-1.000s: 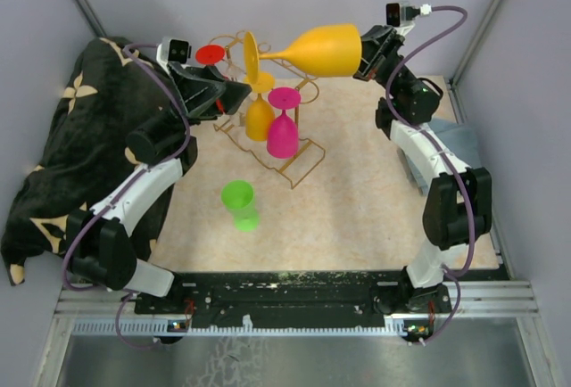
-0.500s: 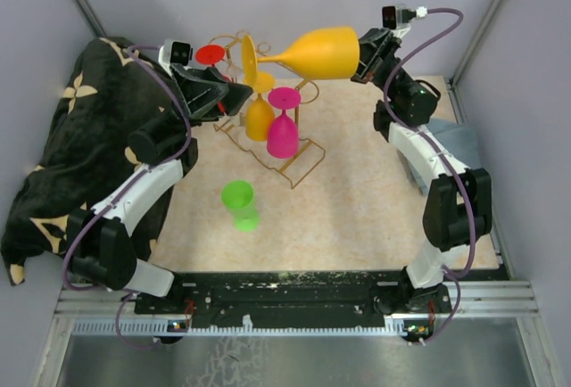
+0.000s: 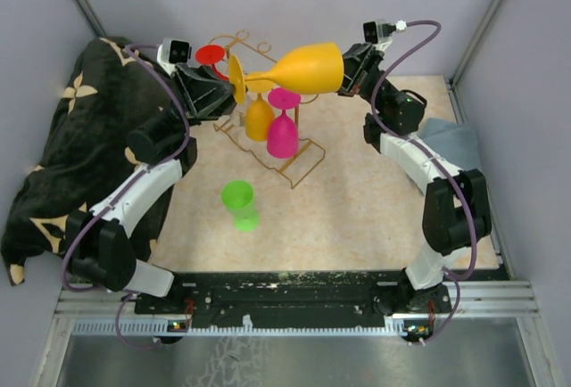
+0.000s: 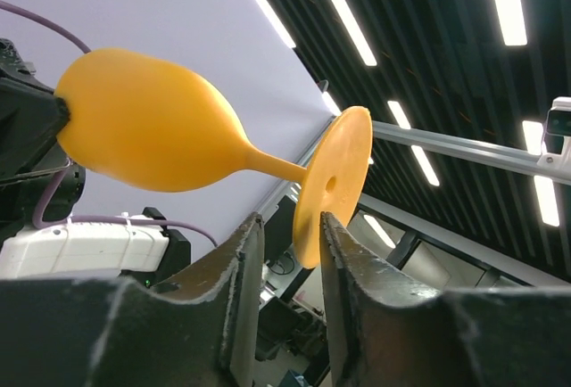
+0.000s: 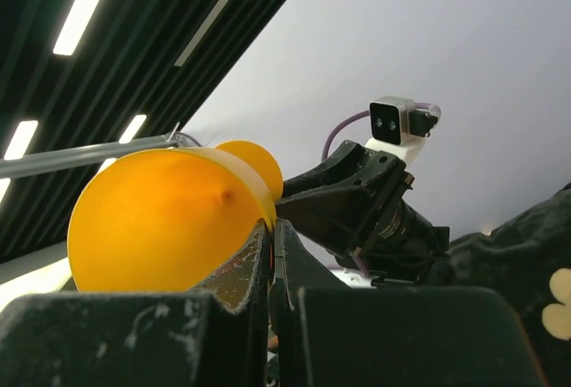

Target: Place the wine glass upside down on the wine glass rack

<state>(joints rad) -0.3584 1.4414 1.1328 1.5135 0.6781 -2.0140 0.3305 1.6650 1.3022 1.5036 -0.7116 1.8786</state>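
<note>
Top external view: a yellow-orange plastic wine glass (image 3: 303,68) hangs in the air on its side, above the back of the gold thin-wire wine glass rack (image 3: 306,166). Its long axis runs nearly straight across, with the bowl out at 3 o'clock and the round foot (image 3: 236,79) at 9 o'clock.

The right gripper (image 3: 346,73) has the bowl end. From the right wrist view, its 2 fingers are pinched together on the rim wall of the glass (image 5: 161,218), one inside and one outside, at the right gripper (image 5: 272,249).

The left gripper (image 3: 230,94) sits right at the foot end, so it is the nearer arm to the stem. On the left wrist view its fingers (image 4: 343,271) stand apart, and the lower edge of the foot (image 4: 335,182) dips toward the gap between them. I cannot tell whether it touches either pad.

This looks like a handover in the making. The left gripper would need to close on the foot or stem before the glass can be turned bowl-down, so the foot lining up with that gap is what matters.

The rack already carries 3 glasses hanging bowl-down, a red one, an orange one (image 3: 259,119) and a magenta one (image 3: 282,133), side by side. The red one's foot shows at the rack's 11 o'clock corner. A green glass (image 3: 239,204) sits on the beige table mat (image 3: 375,200) at the rack's 7 o'clock, apart from it.
</note>
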